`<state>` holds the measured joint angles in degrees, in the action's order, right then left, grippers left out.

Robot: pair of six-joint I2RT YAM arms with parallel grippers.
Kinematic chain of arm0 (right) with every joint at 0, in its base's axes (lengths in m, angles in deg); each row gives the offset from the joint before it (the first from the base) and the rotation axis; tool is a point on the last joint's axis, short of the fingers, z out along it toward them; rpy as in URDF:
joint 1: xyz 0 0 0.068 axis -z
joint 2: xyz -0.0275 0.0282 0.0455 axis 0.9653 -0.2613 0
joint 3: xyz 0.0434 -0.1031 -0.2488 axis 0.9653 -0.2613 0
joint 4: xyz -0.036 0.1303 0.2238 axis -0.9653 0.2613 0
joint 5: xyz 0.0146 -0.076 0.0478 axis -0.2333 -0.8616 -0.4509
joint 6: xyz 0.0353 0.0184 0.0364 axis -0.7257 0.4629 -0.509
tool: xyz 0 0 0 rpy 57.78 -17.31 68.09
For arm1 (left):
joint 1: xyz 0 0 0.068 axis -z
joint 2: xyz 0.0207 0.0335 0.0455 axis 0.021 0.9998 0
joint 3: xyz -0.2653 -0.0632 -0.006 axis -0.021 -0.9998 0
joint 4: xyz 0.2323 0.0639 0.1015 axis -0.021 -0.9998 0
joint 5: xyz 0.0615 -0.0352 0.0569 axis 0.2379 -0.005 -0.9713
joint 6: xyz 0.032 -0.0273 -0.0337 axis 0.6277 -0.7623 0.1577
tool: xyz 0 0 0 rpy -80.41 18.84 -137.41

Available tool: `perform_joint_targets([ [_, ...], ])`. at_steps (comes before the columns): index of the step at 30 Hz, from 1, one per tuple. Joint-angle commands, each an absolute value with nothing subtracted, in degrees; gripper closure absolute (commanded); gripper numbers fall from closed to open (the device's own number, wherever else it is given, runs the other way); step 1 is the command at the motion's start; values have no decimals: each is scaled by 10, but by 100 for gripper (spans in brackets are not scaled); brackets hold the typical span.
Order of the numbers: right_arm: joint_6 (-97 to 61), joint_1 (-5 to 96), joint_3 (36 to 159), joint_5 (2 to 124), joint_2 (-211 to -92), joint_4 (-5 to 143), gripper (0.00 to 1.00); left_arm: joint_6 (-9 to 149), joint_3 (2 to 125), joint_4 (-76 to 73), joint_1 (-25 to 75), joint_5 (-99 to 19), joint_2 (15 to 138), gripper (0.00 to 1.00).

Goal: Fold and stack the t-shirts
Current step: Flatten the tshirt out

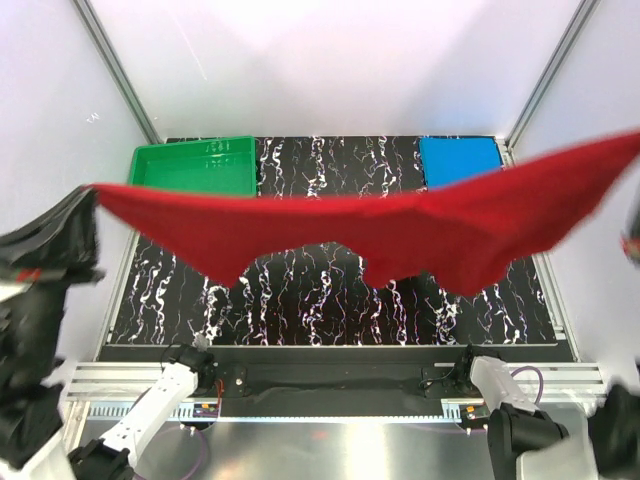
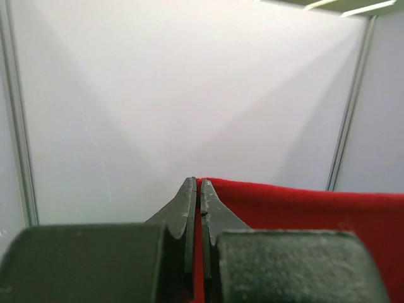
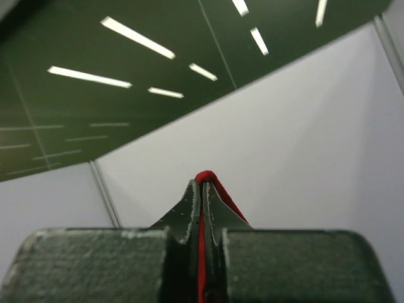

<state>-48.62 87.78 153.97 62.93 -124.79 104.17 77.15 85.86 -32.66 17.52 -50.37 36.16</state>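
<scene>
Top external view: over the black marbled table [image 1: 300, 300] hangs the deep red soft cloth t-shirt [image 1: 420, 230], stretched mid-air. The bright blue rectangle [image 1: 460, 160] sits far right. Left gripper [image 2: 197, 189] and right gripper [image 3: 202, 186] each clench a red edge — best lowered evenly, kept taut.

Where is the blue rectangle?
In the top view, the blue rectangle lies at the far right corner of the table, right of the green tray, behind the raised red t-shirt.
</scene>
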Motion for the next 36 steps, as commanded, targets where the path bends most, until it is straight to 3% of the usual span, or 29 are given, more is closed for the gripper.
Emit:
perform_joint_targets([
  [1,-470,872,1578,600,-1257,991,100,802,871,-329,188,-513,365,100],
  [7,-496,872,1593,601,-1297,975,100,810,892,-342,198,-584,402,100],
  [11,-514,872,1449,617,-1312,934,100,810,876,-344,199,-644,450,100],
  [19,-568,871,1216,697,-1401,812,100,832,670,-258,191,-743,526,100],
  [24,-579,861,1118,713,-1514,739,100,826,535,-163,124,-698,608,100],
  [29,-565,839,1135,721,-1647,715,100,853,521,-83,94,-667,763,100],
  [33,-546,819,1209,752,-1768,759,100,851,603,-86,79,-635,895,100],
  [36,-526,814,1266,752,-1804,792,100,838,655,-102,78,-609,926,100],
])
